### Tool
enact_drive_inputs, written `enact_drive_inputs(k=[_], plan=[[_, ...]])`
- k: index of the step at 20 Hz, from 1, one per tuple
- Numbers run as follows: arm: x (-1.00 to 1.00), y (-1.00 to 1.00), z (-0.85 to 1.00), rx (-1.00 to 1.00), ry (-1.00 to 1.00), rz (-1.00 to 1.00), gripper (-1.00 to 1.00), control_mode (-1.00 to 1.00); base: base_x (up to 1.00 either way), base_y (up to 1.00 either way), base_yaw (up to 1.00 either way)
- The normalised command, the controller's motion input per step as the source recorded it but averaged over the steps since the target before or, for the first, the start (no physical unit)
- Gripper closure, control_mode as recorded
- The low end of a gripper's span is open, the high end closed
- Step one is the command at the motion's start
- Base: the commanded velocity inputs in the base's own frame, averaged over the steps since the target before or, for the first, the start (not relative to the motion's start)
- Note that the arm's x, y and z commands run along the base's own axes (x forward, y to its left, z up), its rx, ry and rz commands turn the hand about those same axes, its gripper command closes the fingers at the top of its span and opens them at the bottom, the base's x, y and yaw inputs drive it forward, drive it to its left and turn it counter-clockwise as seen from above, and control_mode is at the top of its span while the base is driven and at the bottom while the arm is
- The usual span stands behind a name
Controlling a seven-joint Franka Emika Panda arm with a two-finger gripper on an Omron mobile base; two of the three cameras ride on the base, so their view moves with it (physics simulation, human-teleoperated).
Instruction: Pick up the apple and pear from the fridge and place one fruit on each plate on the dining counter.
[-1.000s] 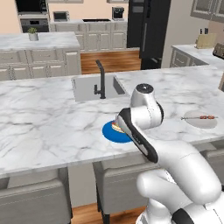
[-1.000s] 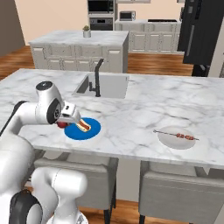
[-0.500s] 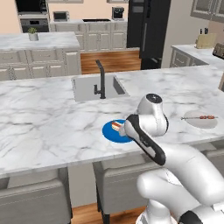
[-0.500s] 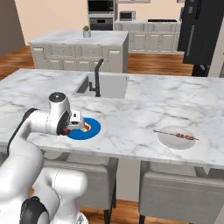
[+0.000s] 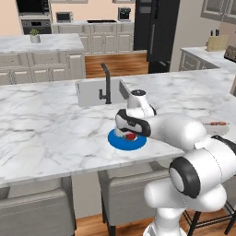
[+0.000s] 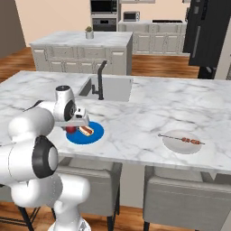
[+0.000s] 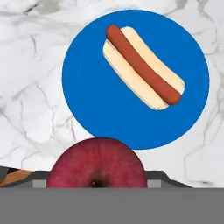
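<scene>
Dining counter (image 6: 135,108): blue plate (image 6: 85,134), whitish plate (image 6: 184,142)

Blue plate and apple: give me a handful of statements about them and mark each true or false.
1. A hot dog lies on the blue plate. True.
2. The apple sits between the gripper fingers. True.
3. The apple is green. False: it is red.
4. The pale plate holds a pear. False: it holds a skewer.
5. The blue plate sits in the sink. False: it sits on the dining counter.
</scene>
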Motion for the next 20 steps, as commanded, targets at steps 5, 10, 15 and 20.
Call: enact_drive_inputs(k=[5,10,15,20], plan=[[0.27,0.1,-0.67,-0.03,0.0,-0.03,1.0,-1.0,0.0,0.0,0.0],[0.55,0.0,-0.57,0.0,0.0,-0.04,1.0,-1.0,0.0,0.0,0.0],[0.06,0.0,-0.46,0.0,0.01,-0.08,1.0,-1.0,0.0,0.0,0.0],[0.1,0.0,-0.21,0.0,0.01,-0.05,1.0,-1.0,0.0,0.0,0.0]])
